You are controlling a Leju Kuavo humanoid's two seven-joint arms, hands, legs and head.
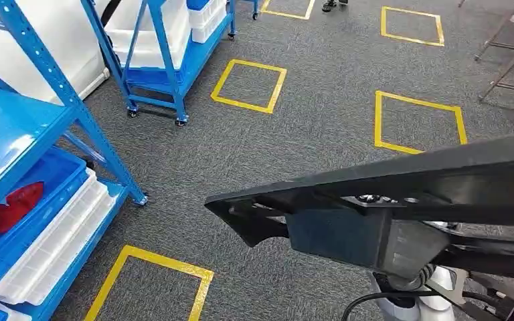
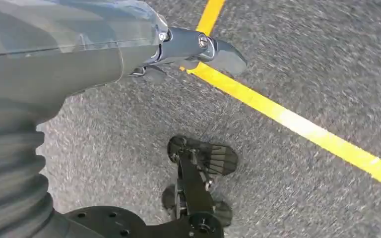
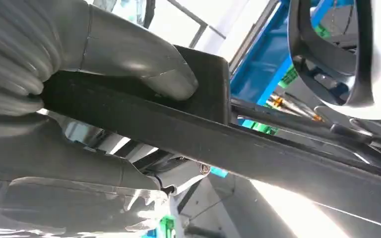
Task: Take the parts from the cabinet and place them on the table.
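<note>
My right hand (image 3: 104, 124) grips a long black part (image 1: 401, 194), thumb pressed on its upper face, carrying it level above the grey carpet (image 1: 308, 120). My left hand (image 2: 178, 54) hangs by the floor holding nothing; whether its fingers are curled I cannot tell. The blue cabinet (image 1: 47, 134) stands to my left. The part reaches well past my grasp, so turning could swing it into shelving or twist it loose.

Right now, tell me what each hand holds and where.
Right hand grips a long black part across its flat body. Left hand holds nothing.
</note>
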